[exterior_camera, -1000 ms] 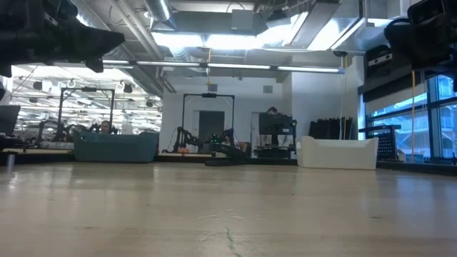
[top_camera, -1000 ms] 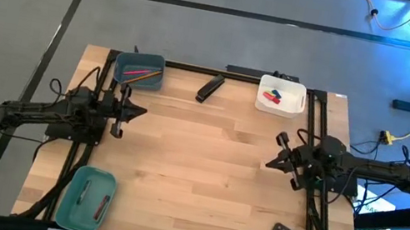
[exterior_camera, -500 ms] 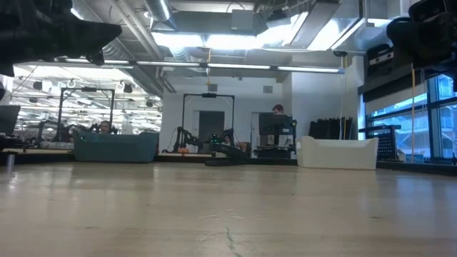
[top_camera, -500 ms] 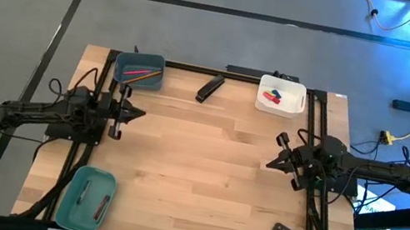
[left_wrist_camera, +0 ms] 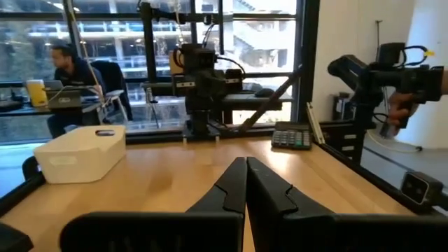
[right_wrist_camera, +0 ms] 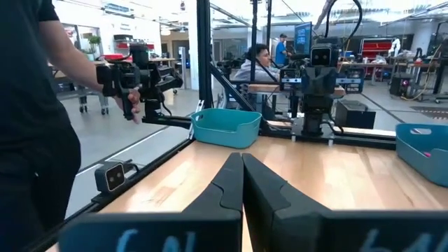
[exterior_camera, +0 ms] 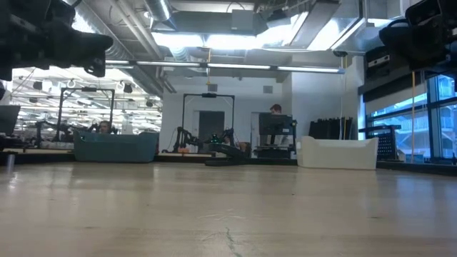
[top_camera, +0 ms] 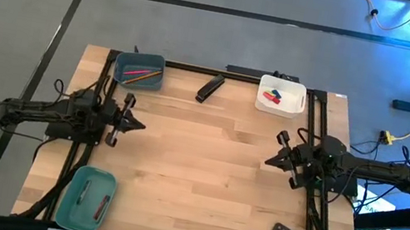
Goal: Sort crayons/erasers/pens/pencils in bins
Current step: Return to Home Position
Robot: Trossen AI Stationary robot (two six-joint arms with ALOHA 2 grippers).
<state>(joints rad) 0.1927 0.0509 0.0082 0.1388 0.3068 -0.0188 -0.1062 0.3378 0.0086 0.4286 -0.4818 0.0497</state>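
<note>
Overhead, we see the left pincer (top_camera: 126, 121) and the right pincer (top_camera: 275, 157) hovering near opposite sides of the wooden surface (top_camera: 204, 166). The pencils (top_camera: 141, 75) lie in the blue-grey bin (top_camera: 123, 77), the erasers (top_camera: 273, 96) in the white bin (top_camera: 293, 105), and the pens (top_camera: 86, 193) in the teal bin (top_camera: 73, 212). Each wrist view shows its pincer clenched, fingers touching, grasping nothing.

Right pincer (right_wrist_camera: 242, 159) closed over table (right_wrist_camera: 364, 175); teal bin (right_wrist_camera: 225, 127) farther off.

You are working in a robotics lab: exposed ceiling ducts (exterior_camera: 163, 16) run over an open floor, other arm rigs (exterior_camera: 209, 139) stand on benches beyond your table, and a person (left_wrist_camera: 68, 66) sits in front of glass panes (left_wrist_camera: 112, 38).
</note>
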